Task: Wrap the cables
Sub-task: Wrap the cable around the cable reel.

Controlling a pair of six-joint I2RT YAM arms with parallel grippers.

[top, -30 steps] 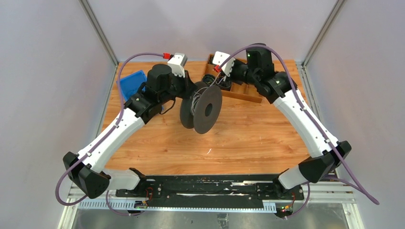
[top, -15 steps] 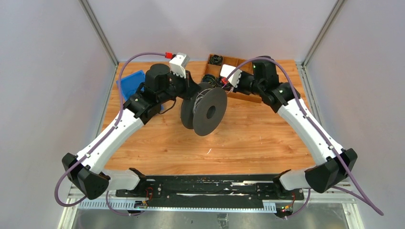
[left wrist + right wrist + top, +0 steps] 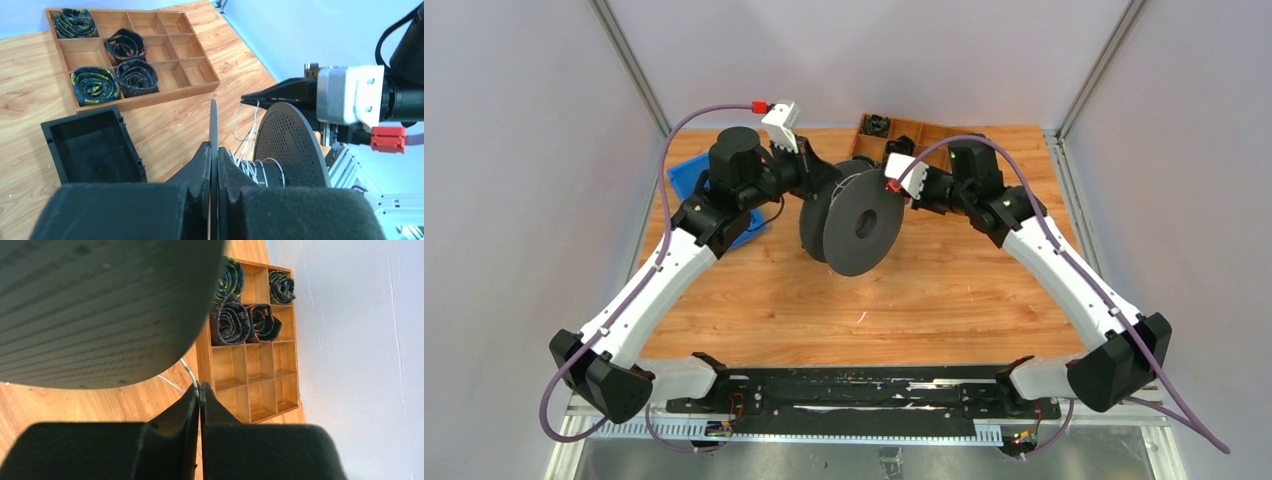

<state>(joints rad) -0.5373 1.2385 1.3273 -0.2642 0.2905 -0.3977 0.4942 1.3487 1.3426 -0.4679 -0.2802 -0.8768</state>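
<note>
Here the left gripper (image 3: 213, 150) is nearly closed, nipping the thin rim of the black spool (image 3: 856, 222) at the top view's centre. The right gripper (image 3: 199, 391) is fully closed, a strand of the cables (image 3: 251, 162) pinched at its tips; loose loops circle the hub (image 3: 267, 174). A blurred flange (image 3: 100, 305) hides them in the right wrist view.

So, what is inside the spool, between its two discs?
Thin white cables lie in loose loops around the hub of the spool; some strands rise toward the right hand. The perforated disc covers the hub's far side, so the wire there is hidden.
</note>
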